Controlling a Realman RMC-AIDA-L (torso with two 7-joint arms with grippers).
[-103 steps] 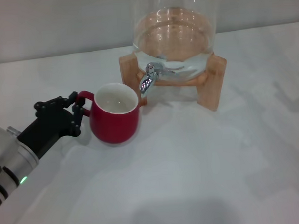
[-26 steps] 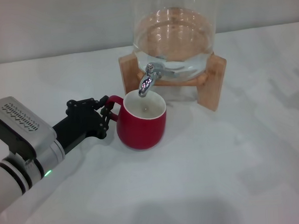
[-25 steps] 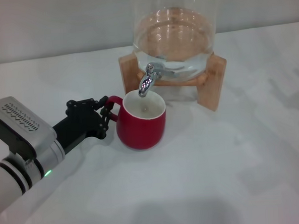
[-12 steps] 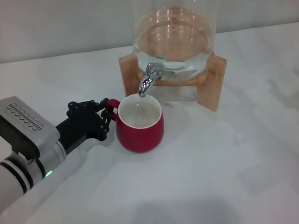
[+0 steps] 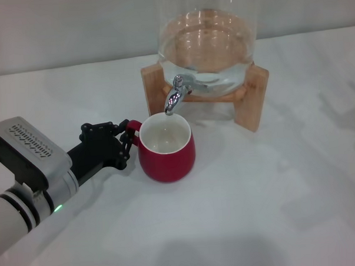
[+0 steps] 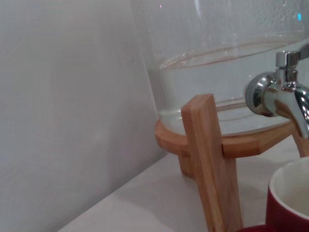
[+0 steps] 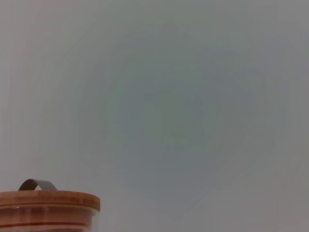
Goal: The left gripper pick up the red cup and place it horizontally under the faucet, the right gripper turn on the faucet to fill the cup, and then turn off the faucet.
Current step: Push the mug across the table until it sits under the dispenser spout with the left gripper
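The red cup (image 5: 166, 151) stands upright on the white table, its cream inside empty. The chrome faucet (image 5: 175, 98) hangs over the far rim of its mouth. My left gripper (image 5: 126, 141) reaches in from the left and is shut on the cup's small handle (image 5: 132, 125). In the left wrist view the faucet (image 6: 282, 94) shows close, above the cup's rim (image 6: 289, 191). The right gripper is out of view.
The glass dispenser (image 5: 206, 43) holds water and sits on a wooden stand (image 5: 249, 97) at the back of the white table (image 5: 257, 194). The right wrist view shows a wooden lid (image 7: 48, 200) with a metal handle before a plain wall.
Since 4.1 s ago my left gripper has carried the cup rightward to below the spout. Over the last second cup and arm have shifted slightly toward me.
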